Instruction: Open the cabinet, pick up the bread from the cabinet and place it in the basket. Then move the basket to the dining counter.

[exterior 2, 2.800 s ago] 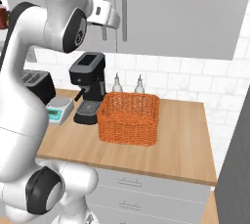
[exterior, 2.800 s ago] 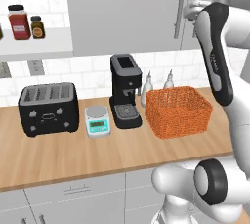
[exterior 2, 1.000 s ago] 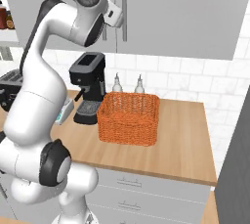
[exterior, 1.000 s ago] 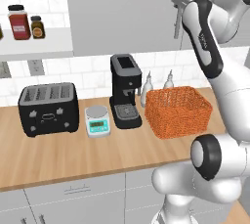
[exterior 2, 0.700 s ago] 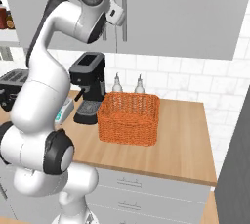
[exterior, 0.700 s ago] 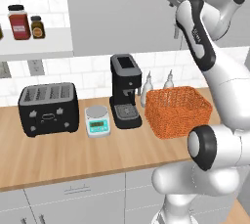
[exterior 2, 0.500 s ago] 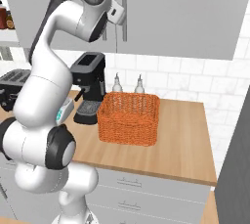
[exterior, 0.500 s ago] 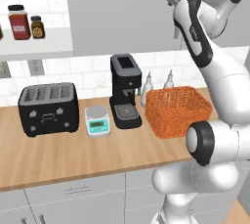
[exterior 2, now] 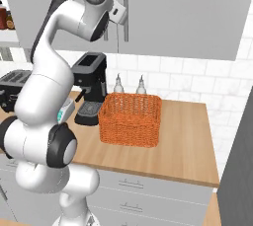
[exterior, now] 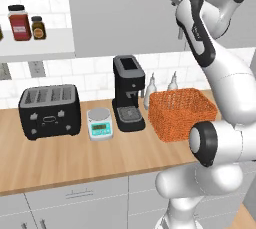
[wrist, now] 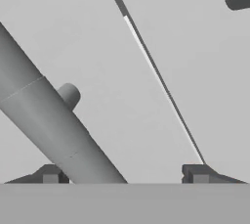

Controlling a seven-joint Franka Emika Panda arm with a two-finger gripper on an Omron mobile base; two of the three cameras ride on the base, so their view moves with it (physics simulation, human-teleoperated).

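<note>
The end effector [wrist: 122, 176] is straddling the cabinet [exterior: 125, 13] door's bar handle [wrist: 53, 125] with fingers spread — positioning to pull. The basket [exterior: 182, 114] is waiting on the table [exterior: 60, 158]; bread unseen.

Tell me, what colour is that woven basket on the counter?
Orange woven rectangular basket; clearest in the right base view.

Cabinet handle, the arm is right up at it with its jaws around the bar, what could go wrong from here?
1. In the hand view the handle sits close to one fingertip, not centred between the jaws, so the gripper may close skewed and slip off.
2. The cabinet doors are shut, and a pull off the door's swing could strain the grip.
3. The basket and bottles stand below the raised arm and could be knocked as it swings back.
</note>
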